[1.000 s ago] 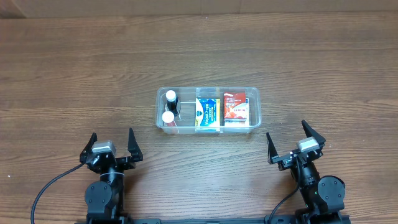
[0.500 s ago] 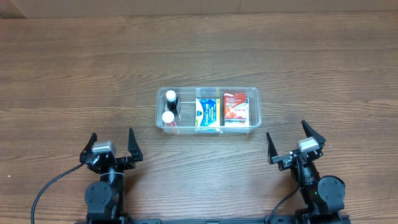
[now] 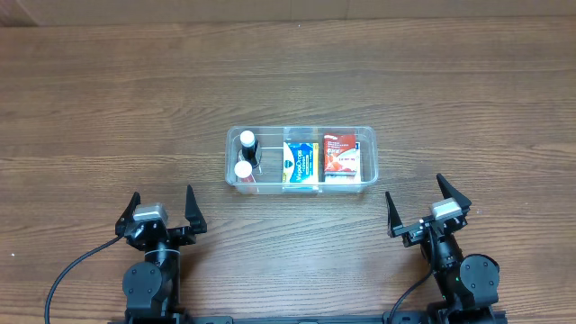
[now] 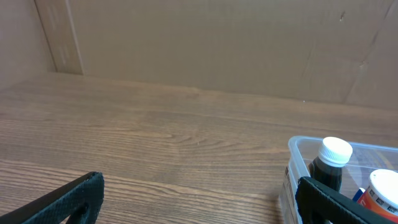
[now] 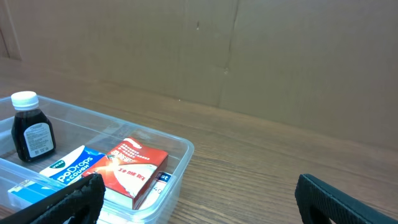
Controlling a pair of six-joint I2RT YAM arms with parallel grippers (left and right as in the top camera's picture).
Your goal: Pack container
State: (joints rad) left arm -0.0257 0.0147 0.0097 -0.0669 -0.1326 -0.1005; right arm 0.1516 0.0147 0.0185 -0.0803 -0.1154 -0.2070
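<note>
Wood-grain table carries the container near its middle, ahead of both arms. At the bin's left end stand a dark bottle and a second bottle (both white-capped). A blue box sits mid-bin and a red box at the right end. The left gripper and right gripper sit well apart from it, fingers spread wide, holding nothing.

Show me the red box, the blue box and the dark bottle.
red box [image 3: 338, 153], overhead view, centre of its top face.
blue box [image 3: 301, 160], overhead view, centre of its top face.
dark bottle [image 5: 33, 140], right wrist view, on its label.
</note>
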